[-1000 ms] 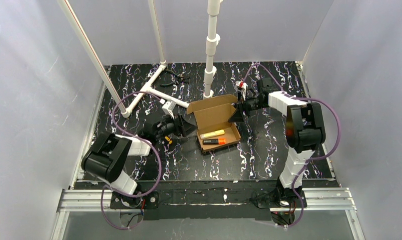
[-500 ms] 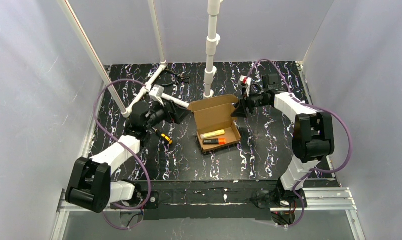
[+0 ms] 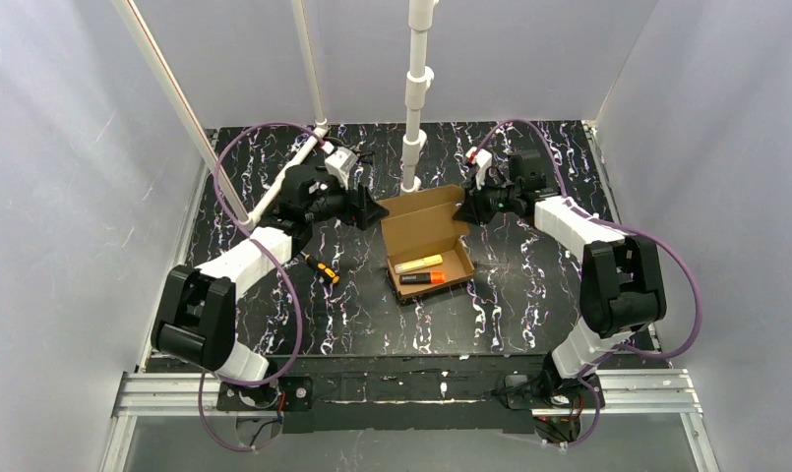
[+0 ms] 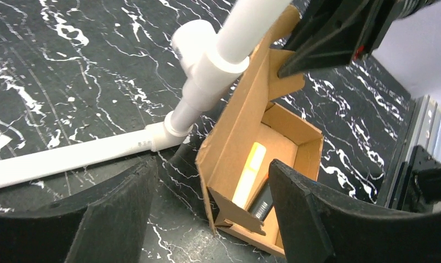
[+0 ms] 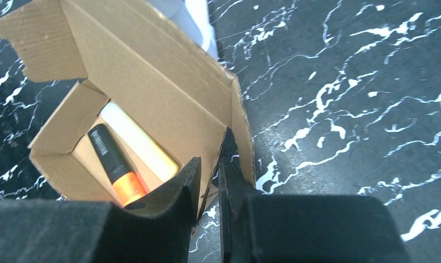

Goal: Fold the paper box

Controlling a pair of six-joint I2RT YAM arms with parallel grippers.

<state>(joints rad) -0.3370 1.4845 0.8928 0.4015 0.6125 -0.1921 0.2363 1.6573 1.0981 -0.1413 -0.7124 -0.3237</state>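
Right tool (image 5: pixel 212 159) pinches the end flap of the raised lid on the box (image 3: pixel 418 208), which sits mid worktop (image 3: pixel 529 285); left tool (image 3: pixel 365 210) hangs released at its 10 o'clock. Light, stiff cardboard, probably easily creased: better to grip flap edges and press the lid toward 6 o'clock.

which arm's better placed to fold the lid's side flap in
Right: the right gripper pinches the box lid's side flap; the left gripper is open, holding nothing.
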